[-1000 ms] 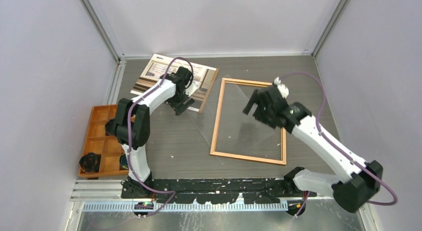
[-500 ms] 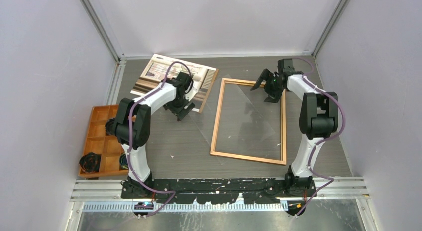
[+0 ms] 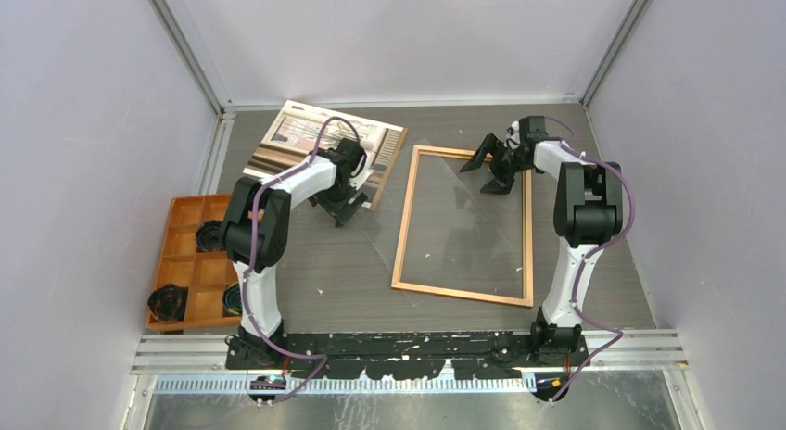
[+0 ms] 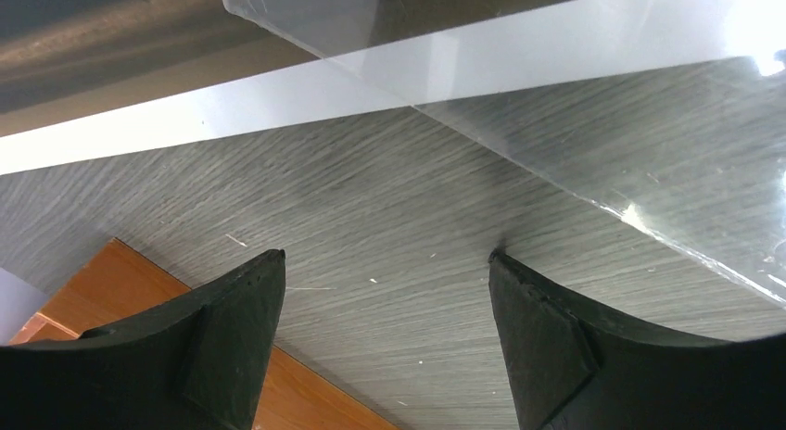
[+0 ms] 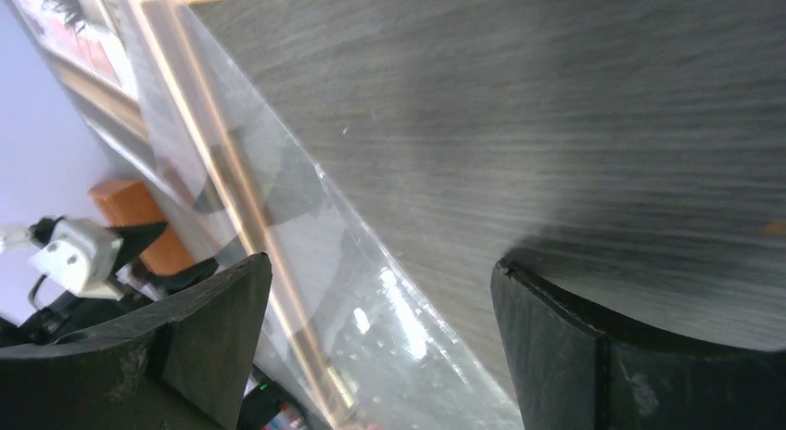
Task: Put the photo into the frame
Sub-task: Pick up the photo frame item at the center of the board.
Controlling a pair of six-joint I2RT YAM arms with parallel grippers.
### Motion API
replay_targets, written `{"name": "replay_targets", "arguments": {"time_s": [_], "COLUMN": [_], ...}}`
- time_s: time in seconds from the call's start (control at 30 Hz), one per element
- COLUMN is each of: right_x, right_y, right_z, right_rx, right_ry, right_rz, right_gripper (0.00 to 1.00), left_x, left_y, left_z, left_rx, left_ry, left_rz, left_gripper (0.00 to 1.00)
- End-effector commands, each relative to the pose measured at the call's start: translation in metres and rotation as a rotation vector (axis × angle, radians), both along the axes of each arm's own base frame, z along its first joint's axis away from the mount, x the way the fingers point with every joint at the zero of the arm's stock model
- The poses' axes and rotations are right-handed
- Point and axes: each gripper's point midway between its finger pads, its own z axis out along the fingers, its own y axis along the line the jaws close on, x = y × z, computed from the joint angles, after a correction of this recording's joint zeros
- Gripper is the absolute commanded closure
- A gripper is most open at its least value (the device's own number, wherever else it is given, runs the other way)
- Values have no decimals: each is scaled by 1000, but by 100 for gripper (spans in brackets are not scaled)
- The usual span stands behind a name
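Observation:
The photo [image 3: 310, 141] lies face up at the far left of the table. The frame [image 3: 402, 228], thin orange-brown rails, lies flat at the middle right. A clear sheet [image 3: 445, 217] lies across it and sticks out past its left rail. My left gripper [image 3: 341, 210] is open and empty, low over the table just off the photo's near right corner. In the left wrist view its jaws [image 4: 386, 259] stand wide over bare table. My right gripper [image 3: 487, 170] is open and empty over the frame's far right corner. In the right wrist view [image 5: 380, 263] it spans the sheet's edge.
An orange compartment tray [image 3: 185, 254] with black items sits at the left edge. The clear sheet [image 4: 649, 170] fills the upper right of the left wrist view, and an orange wooden edge [image 4: 120, 291] shows at its lower left. Grey walls close in the back and sides.
My right arm has swung from over the middle of the frame to its far right corner. My left gripper has shifted slightly nearer, off the photo's near edge.

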Motion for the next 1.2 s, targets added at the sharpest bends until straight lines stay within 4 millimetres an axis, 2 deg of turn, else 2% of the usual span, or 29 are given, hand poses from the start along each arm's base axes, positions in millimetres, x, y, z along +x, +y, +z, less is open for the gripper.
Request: {"name": "replay_targets", "arguments": {"time_s": [0.0, 0.13, 0.47, 0.67, 0.83, 0.9, 1.17], "right_x": [-22, -41, -87, -117, -135, -145, -159], "right_y": [7, 5, 13, 23, 33, 45, 73], "right_z": [-5, -11, -3, 17, 36, 40, 65], "right_rx": [27, 9, 71, 158, 229, 251, 385], "right_ry": [16, 43, 41, -2, -53, -60, -131], "right_rz": [51, 66, 33, 12, -12, 11, 28], "right_gripper": [7, 7, 10, 12, 13, 13, 16], "left_x": [16, 22, 37, 40, 40, 41, 44], "left_y": [-7, -12, -28, -29, -29, -28, -31], "left_z": [5, 5, 3, 3, 0, -2, -1], "left_rx": [-1, 2, 12, 11, 13, 22, 21], "left_ry": [-50, -68, -98, -105, -97, -99, -104], "left_rz": [9, 5, 5, -2, -13, -21, -44], "left_gripper": [18, 18, 18, 18, 18, 18, 18]}}
